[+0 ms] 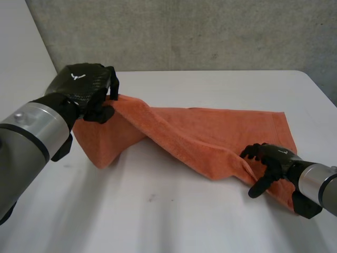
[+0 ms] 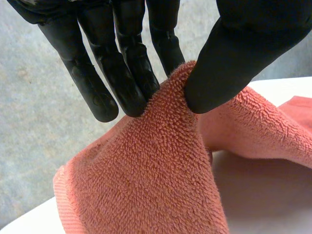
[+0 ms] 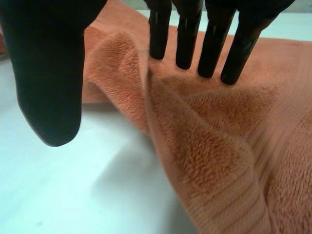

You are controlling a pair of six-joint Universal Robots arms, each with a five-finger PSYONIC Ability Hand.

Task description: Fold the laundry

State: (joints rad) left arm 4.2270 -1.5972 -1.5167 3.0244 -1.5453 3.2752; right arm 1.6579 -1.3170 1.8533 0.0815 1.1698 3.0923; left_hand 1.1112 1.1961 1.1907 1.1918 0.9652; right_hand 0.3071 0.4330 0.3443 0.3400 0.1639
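Note:
An orange towel (image 1: 210,137) lies across the white table (image 1: 158,211), its left end lifted. My left hand (image 1: 87,87) holds that raised left corner off the table; in the left wrist view its fingers (image 2: 122,83) and thumb pinch a fold of the towel (image 2: 161,161). My right hand (image 1: 271,163) rests at the towel's near right edge. In the right wrist view its fingers (image 3: 209,44) are straight and press on the towel (image 3: 219,161), with the thumb apart over the bare table beside a raised fold.
A grey wall (image 1: 184,31) runs behind the table's far edge. Bare white tabletop lies in front of the towel and to the far right.

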